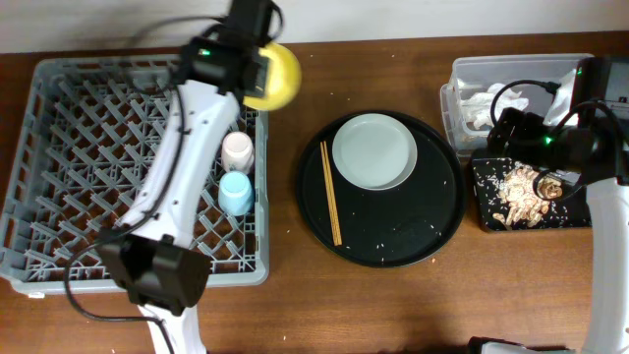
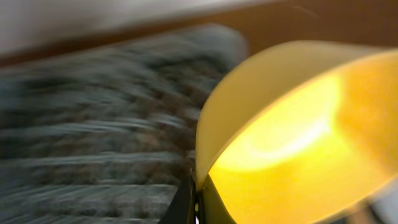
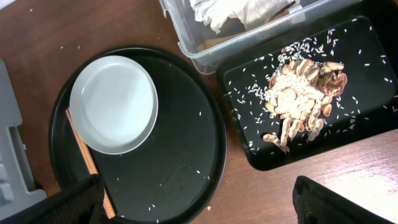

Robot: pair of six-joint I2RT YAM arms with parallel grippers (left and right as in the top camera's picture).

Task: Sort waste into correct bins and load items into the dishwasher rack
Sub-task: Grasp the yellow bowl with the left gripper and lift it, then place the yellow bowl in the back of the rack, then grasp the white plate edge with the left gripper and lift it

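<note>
Nearest my side, the dishwasher rack [image 1: 59, 147] fills the nine o'clock half of the surface. It holds two cups along its three o'clock edge, the light-blue cup [image 1: 236, 192] at six o'clock of the pink cup [image 1: 237, 150].

On the one round black tray [image 1: 413, 231] lie one pair of chopsticks [image 1: 331, 202] and, at their three o'clock, one plate [image 1: 374, 150]. I judge the chopsticks light, thin and apt to roll, so I would pinch both together at mid-length. The plate looks stiff, smooth and breakable, and only its raised rim offers a hold.

My right pincer [image 3: 205, 205] hangs released, jaws spread wide and holding nothing, above the gap between the round tray and the black rectangular tray [image 3: 348, 124]. That tray carries one heap of food scraps [image 3: 298, 93], loose and crumbly, with grains scattered around it. At its twelve o'clock the one clear tub [image 1: 462, 74] holds a clump of soft white tissues [image 3: 230, 12], too bunched for me to count.

Farthest out, my left pincer [image 1: 254, 77] is clenched on the rim of the one yellow bowl [image 1: 278, 77], held off the rack's one o'clock corner. It seems light, rigid and slick, so the rim grip must be firm.
</note>
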